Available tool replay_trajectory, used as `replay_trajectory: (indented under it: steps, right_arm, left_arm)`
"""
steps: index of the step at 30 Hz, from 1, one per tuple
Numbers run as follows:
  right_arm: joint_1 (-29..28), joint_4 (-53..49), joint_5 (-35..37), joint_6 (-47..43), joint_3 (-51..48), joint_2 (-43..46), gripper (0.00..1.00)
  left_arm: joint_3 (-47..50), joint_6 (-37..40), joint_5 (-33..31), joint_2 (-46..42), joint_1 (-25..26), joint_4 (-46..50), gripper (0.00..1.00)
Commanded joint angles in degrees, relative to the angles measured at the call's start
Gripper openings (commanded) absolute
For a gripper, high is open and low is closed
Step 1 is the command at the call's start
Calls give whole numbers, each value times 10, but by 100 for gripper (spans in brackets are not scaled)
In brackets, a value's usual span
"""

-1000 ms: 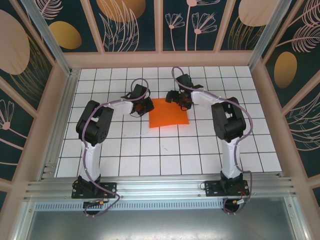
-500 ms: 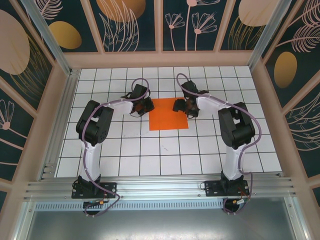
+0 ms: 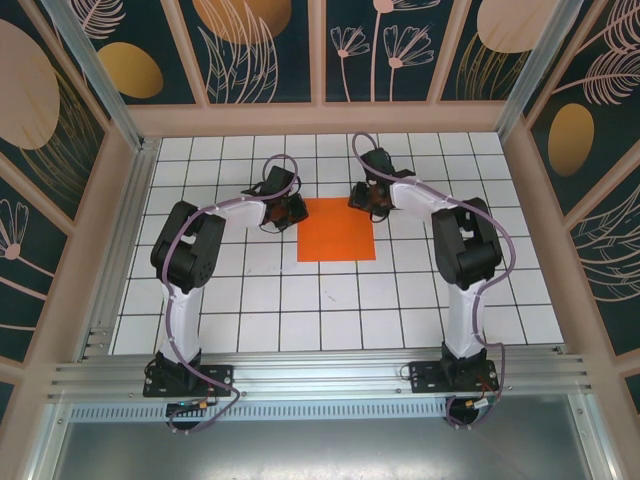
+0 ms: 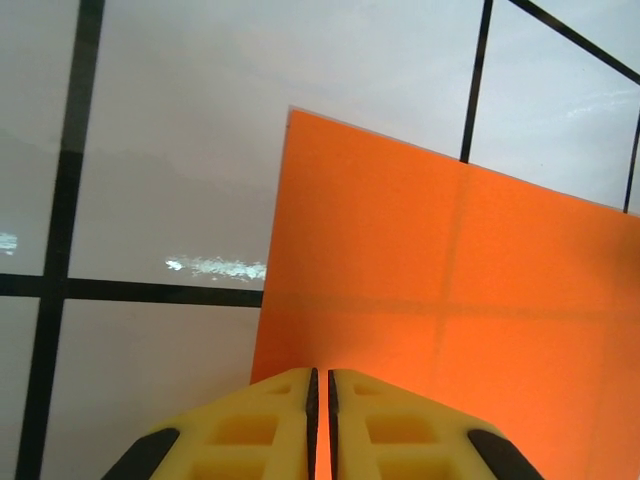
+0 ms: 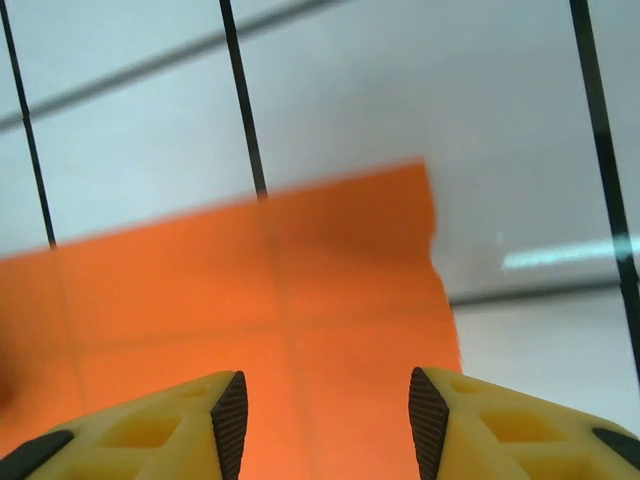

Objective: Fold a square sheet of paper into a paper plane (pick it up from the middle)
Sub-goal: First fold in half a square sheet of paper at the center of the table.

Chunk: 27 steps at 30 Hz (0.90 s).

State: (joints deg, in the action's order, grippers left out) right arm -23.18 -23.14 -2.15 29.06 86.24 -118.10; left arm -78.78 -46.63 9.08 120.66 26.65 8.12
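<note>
The white gridded worktop (image 3: pixel 250 300) has open tiles on every side of the task's thing, and the frame walls stand well apart from it. The square sheet of paper (image 3: pixel 336 232) lies flat and unfolded between the two arms, towards the far half of the grid. Its edges run with the grid lines, and being square it has no long axis to favour.

The left pincer (image 3: pixel 291 211) sits at the sheet's left edge, near the far left corner. The right pincer (image 3: pixel 366 203) hangs over the far right corner. We judge the sheet's middle to lie inward and nearward from both, with neither arm clearly the nearer.

In the left wrist view the yellow fingers (image 4: pixel 260 420) are clenched together right at the paper's edge. We cannot tell whether that edge is caught between them. In the right wrist view the fingers (image 5: pixel 190 425) stand apart, released, with orange paper showing in the gap and the corner just beyond them.
</note>
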Motion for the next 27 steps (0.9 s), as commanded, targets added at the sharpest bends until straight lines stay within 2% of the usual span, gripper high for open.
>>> replay_trajectory:
  steps: [1, 7, 16, 24, 27]
  right_arm:
    - [11, 4, -10, -5, 52, -53, 49]
    - [18, 0, -15, -17, 86, -91, 51]
    - [19, -18, -30, -26, 84, -110, 53]
    - [16, 16, -154, -34, 60, -102, 63]
    - [18, 26, -178, -27, 62, -99, 64]
  left_arm:
    - [-29, 1, -34, 4, 2, 29, 13]
    - [-77, 1, -50, 45, -1, 39, 13]
    - [-132, -5, -77, 96, -2, 92, 12]
    - [-126, -10, -32, 117, -2, 89, 12]
    - [-124, -5, -16, 115, -2, 84, 11]
